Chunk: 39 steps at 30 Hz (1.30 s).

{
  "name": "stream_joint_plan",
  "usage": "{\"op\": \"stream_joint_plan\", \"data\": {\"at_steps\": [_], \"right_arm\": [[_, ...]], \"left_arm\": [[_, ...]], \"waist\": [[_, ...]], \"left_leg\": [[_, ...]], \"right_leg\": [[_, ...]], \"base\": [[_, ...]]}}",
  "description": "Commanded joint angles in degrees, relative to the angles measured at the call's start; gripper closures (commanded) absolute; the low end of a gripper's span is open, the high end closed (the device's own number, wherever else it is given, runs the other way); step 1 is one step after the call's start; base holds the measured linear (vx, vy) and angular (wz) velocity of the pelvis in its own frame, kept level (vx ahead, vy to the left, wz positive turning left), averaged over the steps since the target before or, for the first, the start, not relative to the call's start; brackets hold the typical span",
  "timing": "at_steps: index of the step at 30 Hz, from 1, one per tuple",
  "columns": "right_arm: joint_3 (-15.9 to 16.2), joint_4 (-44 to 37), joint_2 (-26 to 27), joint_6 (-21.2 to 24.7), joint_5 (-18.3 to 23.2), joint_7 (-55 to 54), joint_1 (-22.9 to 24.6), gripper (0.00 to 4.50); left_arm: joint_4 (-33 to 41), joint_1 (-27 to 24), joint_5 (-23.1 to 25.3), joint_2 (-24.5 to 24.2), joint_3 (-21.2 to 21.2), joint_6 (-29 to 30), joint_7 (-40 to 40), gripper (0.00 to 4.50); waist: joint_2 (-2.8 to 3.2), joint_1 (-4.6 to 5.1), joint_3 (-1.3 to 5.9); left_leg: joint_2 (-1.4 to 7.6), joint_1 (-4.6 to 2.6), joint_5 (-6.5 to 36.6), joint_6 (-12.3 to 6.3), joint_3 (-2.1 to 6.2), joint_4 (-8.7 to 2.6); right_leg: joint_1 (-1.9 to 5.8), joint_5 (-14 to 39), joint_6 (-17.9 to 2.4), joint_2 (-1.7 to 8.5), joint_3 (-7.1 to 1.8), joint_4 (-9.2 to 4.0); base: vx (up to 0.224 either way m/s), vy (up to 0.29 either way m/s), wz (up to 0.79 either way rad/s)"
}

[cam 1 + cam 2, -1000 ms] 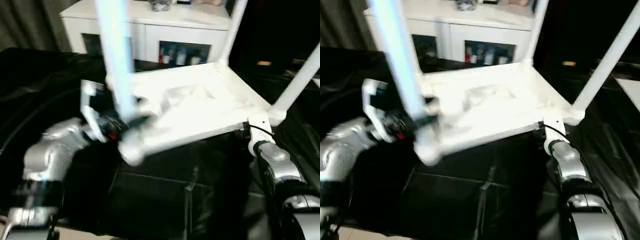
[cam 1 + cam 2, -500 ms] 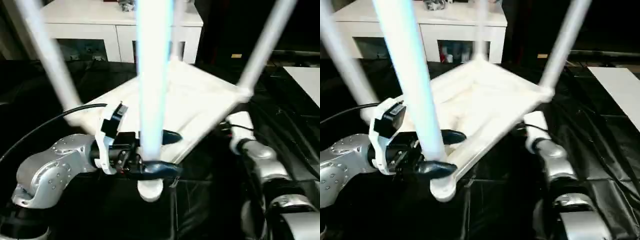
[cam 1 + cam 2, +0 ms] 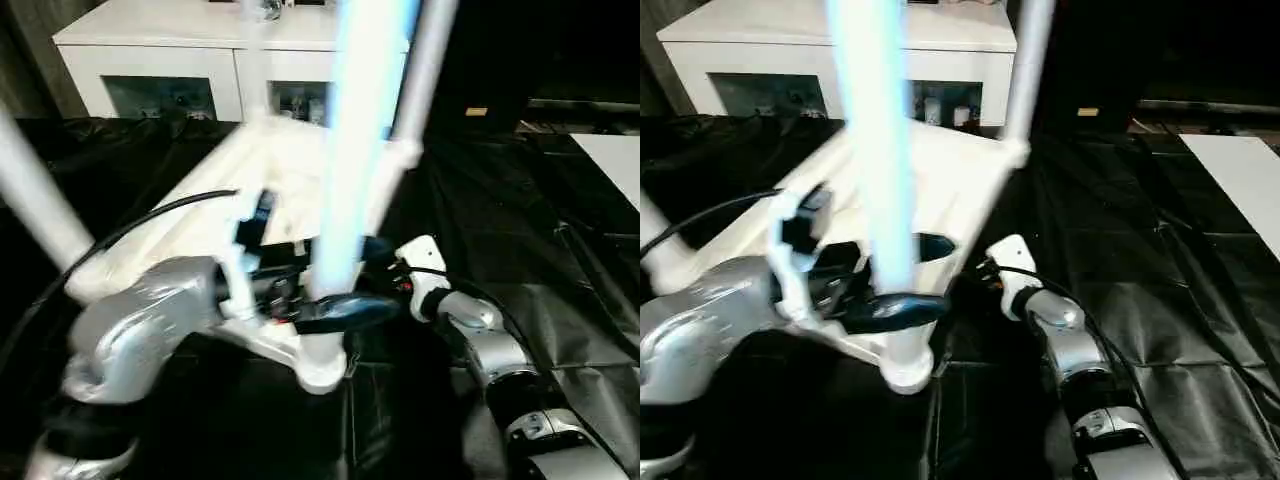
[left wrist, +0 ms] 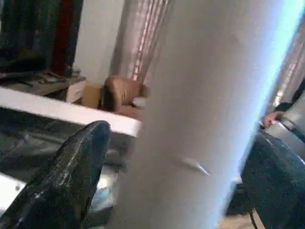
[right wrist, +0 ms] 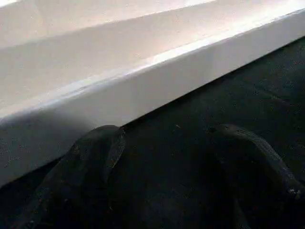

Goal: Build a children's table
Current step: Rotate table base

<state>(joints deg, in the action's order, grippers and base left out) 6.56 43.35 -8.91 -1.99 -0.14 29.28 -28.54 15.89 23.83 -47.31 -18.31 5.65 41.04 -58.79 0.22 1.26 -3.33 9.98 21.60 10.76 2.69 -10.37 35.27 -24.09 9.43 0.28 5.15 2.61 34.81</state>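
from the head cameras the upturned tabletop (image 3: 240, 215) lies on the black cloth (image 3: 560, 250) with the left gripper (image 3: 335, 285) open around its nearest leg (image 3: 355, 160), in the left wrist view both fingers (image 4: 71, 176) flank that leg, and in the right wrist view the right gripper (image 5: 162, 186) hangs spread and empty beside the tabletop's rim.

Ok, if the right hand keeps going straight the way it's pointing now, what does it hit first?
Most likely the tabletop's white side rim, which lies straight ahead of the right hand. Its black fingers stand apart with nothing between them, over the black cloth.
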Motion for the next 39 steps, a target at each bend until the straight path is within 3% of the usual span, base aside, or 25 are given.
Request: {"op": "stream_joint_plan", "data": {"at_steps": [1,3,4,5,7,8,10,12,13,15,17,19,20,21,22,26,30,33,34,36,38,39], "right_arm": [[2.75,-3.08,2.48,-0.27,0.10,2.78,0.01,0.81],[2.88,-3.43,2.73,-0.07,0.01,2.71,0.09,0.81],[2.84,-3.76,2.98,0.12,-0.14,2.76,0.16,0.81],[2.82,-3.84,3.11,0.14,-0.21,2.73,0.16,0.81],[2.67,-3.82,3.21,0.01,-0.53,1.87,0.09,0.81],[2.49,-3.50,3.03,-0.20,-0.89,0.89,-0.09,0.81],[2.06,-3.10,2.74,-0.28,-1.19,-0.53,-0.33,0.81],[-0.59,-2.39,1.20,-0.28,-0.84,-3.88,-0.87,0.81],[-1.07,-2.48,0.93,-0.27,-0.79,-4.42,-0.87,0.81],[-1.87,-2.86,0.51,-0.12,-0.57,-4.97,-0.76,0.81],[-3.49,-4.10,-0.80,0.09,-0.01,-5.71,-0.32,0.81],[-4.75,-5.31,-1.60,0.50,0.83,-5.69,0.06,0.81],[-5.21,-6.18,-2.14,0.54,1.14,-5.47,0.42,0.81],[-5.97,-8.75,-3.48,0.98,2.30,-4.22,1.52,0.81],[-5.97,-8.75,-3.48,0.98,2.30,-4.22,1.52,0.81],[-5.73,-13.59,-6.96,1.48,3.02,0.30,4.09,0.81],[-5.00,-15.59,-9.29,1.88,2.94,3.11,5.55,0.81],[-4.34,-16.62,-11.86,2.35,2.23,5.60,6.61,0.81],[-2.82,-18.36,-16.04,2.81,0.72,9.56,8.35,0.81],[-1.11,-21.27,-20.82,3.59,-0.47,14.41,10.75,0.81],[-0.53,-24.38,-23.97,4.74,-0.73,17.56,12.91,0.81],[-0.63,-25.42,-24.77,5.21,-0.81,18.10,13.57,0.81]], "left_arm": [[-1.12,1.97,1.70,1.53,2.07,-1.88,0.51,0.07],[-3.11,2.95,3.70,2.99,2.57,-4.36,0.99,0.07],[-7.40,4.66,7.88,5.06,3.50,-8.82,2.57,0.07],[-10.45,5.87,10.72,6.22,4.23,-11.68,3.75,0.07],[-16.51,8.38,17.43,7.97,6.16,-17.65,7.61,0.07],[-18.54,9.26,18.89,8.55,6.71,-19.24,8.38,0.07],[-20.93,10.36,21.03,9.15,7.31,-21.15,10.13,0.07],[-28.18,13.26,27.42,9.92,9.01,-26.57,14.77,0.07],[-28.95,13.39,27.97,10.05,8.98,-27.28,14.87,0.07],[-30.50,13.56,29.48,10.13,8.88,-29.01,15.10,0.07],[-31.55,12.89,31.35,8.99,9.19,-31.19,13.92,0.07],[-30.70,11.70,31.27,7.87,9.28,-32.22,11.88,0.07],[-29.01,10.62,30.08,7.03,9.29,-30.95,10.10,0.07],[-24.38,7.73,26.11,4.75,9.49,-26.89,5.71,0.07],[-24.38,7.73,26.11,4.75,9.49,-26.89,5.71,0.07],[-19.17,3.57,25.12,0.81,10.00,-23.00,4.60,0.07],[-17.75,1.56,24.18,-1.39,10.21,-20.52,2.51,0.07],[-18.29,0.51,26.74,-4.39,11.90,-19.18,1.39,0.07],[-20.53,-0.38,31.48,-7.24,13.94,-19.78,1.40,0.07],[-23.12,-0.84,35.93,-8.67,15.22,-20.42,3.59,0.41],[-23.19,-1.39,37.28,-8.86,15.60,-19.04,6.18,0.60],[-22.65,-1.80,37.48,-9.01,15.84,-18.49,6.71,0.60]], "waist": [[0.22,-0.44,3.39],[0.08,-0.44,3.46],[0.01,-0.42,3.48],[0.05,-0.66,3.53],[0.00,-0.61,3.36],[-0.23,-0.42,3.48],[-0.17,-0.37,3.45],[-0.19,-0.56,3.46],[-0.20,-0.66,3.47],[-0.36,-0.48,3.49],[-0.42,-0.70,3.77],[-0.48,-0.81,3.78],[-0.36,-0.90,3.81],[-0.60,-1.02,3.86],[-0.52,-1.22,3.85],[0.00,-2.01,3.93],[-0.03,-2.46,4.00],[0.01,-2.84,3.72],[-0.04,-2.89,3.72],[0.22,-3.25,3.40],[0.56,-3.41,3.58],[0.38,-3.31,3.55]], "left_leg": [[2.24,-0.51,22.57,1.01,1.00,-5.37],[2.24,-0.37,21.74,0.70,0.99,-5.32],[2.25,-0.30,21.19,0.41,0.96,-5.29],[2.17,-0.74,21.12,0.15,0.80,-5.07],[2.30,-0.50,21.63,0.04,1.05,-5.32],[2.23,-0.10,21.64,0.32,1.27,-5.37],[2.17,0.01,21.93,0.40,1.34,-5.40],[2.06,-0.83,22.50,0.14,1.06,-5.10],[2.03,-1.02,22.72,0.19,1.03,-5.07],[1.88,-0.20,21.97,-0.10,1.23,-5.25],[1.95,-0.35,20.91,-0.53,1.17,-5.08],[2.07,-0.28,19.84,-1.01,1.02,-5.12],[2.10,-0.25,19.36,-1.29,0.98,-5.12],[2.23,-0.36,18.71,-1.56,0.88,-5.13],[2.39,-0.27,18.15,-1.52,0.98,-5.22],[2.53,-0.87,15.87,-2.66,0.37,-5.04],[2.49,-0.68,13.72,-3.10,0.39,-5.07],[2.51,-0.94,15.46,-2.44,0.34,-5.26],[2.42,-0.86,15.67,-2.22,0.34,-5.28],[2.48,-1.52,18.70,-1.84,0.25,-5.31],[2.48,-1.28,18.22,-1.62,0.37,-5.34],[2.56,-0.99,18.21,-1.70,0.45,-5.40]], "right_leg": [[2.70,20.24,-12.25,2.00,-1.84,-4.49],[2.83,19.71,-12.37,2.12,-1.91,-4.49],[2.89,19.56,-12.30,2.17,-1.94,-4.58],[2.59,20.15,-11.84,2.13,-1.97,-4.89],[2.81,21.21,-11.10,2.14,-1.88,-5.04],[3.24,21.91,-10.40,2.37,-1.81,-4.89],[3.27,23.59,-9.92,2.45,-1.70,-4.91],[2.39,25.37,-9.36,2.28,-1.86,-5.70],[2.31,25.49,-9.29,2.20,-1.81,-5.71],[3.06,25.68,-8.99,2.38,-1.65,-5.58],[2.94,25.16,-8.93,2.44,-1.71,-5.59],[2.93,22.59,-10.27,2.42,-1.76,-5.36],[2.99,21.70,-10.78,2.40,-1.77,-5.16],[2.95,20.35,-11.53,2.40,-1.78,-5.00],[3.24,19.43,-12.05,2.61,-1.82,-4.62],[2.80,12.74,-14.43,1.95,-1.96,-4.21],[3.24,10.96,-14.97,2.11,-1.90,-3.89],[3.04,14.01,-13.69,2.01,-1.98,-4.20],[3.14,14.73,-13.37,2.03,-1.97,-4.34],[2.74,17.84,-11.32,1.71,-2.11,-4.96],[2.99,18.24,-11.18,2.08,-2.24,-4.86],[3.11,18.26,-11.17,2.11,-2.18,-4.97]], "base": [[0.000,0.000,0.00],[0.000,0.000,0.00],[0.000,0.000,0.00],[0.000,0.000,0.00],[0.000,0.000,0.00],[0.000,0.000,0.00],[0.000,0.000,0.00],[0.000,0.000,0.00],[0.000,0.000,0.00],[0.000,0.000,0.00],[0.000,0.000,0.00],[0.000,0.000,0.00],[0.000,0.000,0.00],[0.000,0.000,0.00],[0.000,0.000,0.00],[0.000,0.000,0.00],[0.000,0.000,0.00],[0.000,0.000,0.00],[0.000,0.000,0.00],[0.000,0.000,0.00],[0.000,0.000,0.00],[0.000,0.000,0.00]]}}
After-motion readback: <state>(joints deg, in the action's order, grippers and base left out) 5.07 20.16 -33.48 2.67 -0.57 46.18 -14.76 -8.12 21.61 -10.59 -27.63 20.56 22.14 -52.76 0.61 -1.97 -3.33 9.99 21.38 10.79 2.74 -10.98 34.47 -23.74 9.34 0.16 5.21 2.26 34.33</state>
